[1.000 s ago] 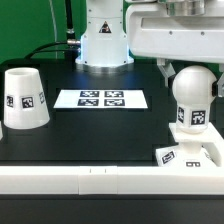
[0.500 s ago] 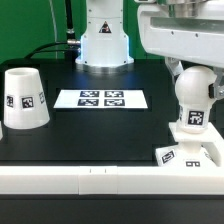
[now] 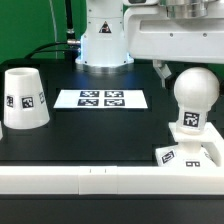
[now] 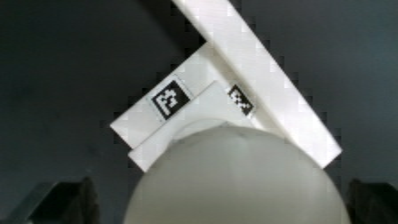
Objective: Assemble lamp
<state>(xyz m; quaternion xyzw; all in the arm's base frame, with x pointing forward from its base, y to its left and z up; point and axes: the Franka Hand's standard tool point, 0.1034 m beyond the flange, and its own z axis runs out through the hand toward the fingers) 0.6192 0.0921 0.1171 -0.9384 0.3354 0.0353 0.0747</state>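
The round-headed bulb (image 3: pixel 194 98) stands upright on the flat square base (image 3: pixel 176 157) at the front of the exterior view's right. My gripper (image 3: pixel 193 72) hangs over the bulb's head, open, a finger on each side and a gap to the bulb. In the wrist view the bulb's head (image 4: pixel 231 180) fills the near part, the dark fingers (image 4: pixel 71 200) stand off at both edges, and the tagged base (image 4: pixel 187 105) lies beyond. The tapered shade (image 3: pixel 25 98) stands upright, alone, at the exterior view's left.
The marker board (image 3: pixel 100 99) lies flat in the middle of the black table. The long white rail (image 3: pixel 70 181) runs along the front edge and touches the base; it shows in the wrist view (image 4: pixel 267 60) too. The arm's white pedestal (image 3: pixel 105 40) stands at the back.
The gripper body swung toward the exterior view's right, then back left. The bulb stays upright on the base; its tag now sits slightly further left.
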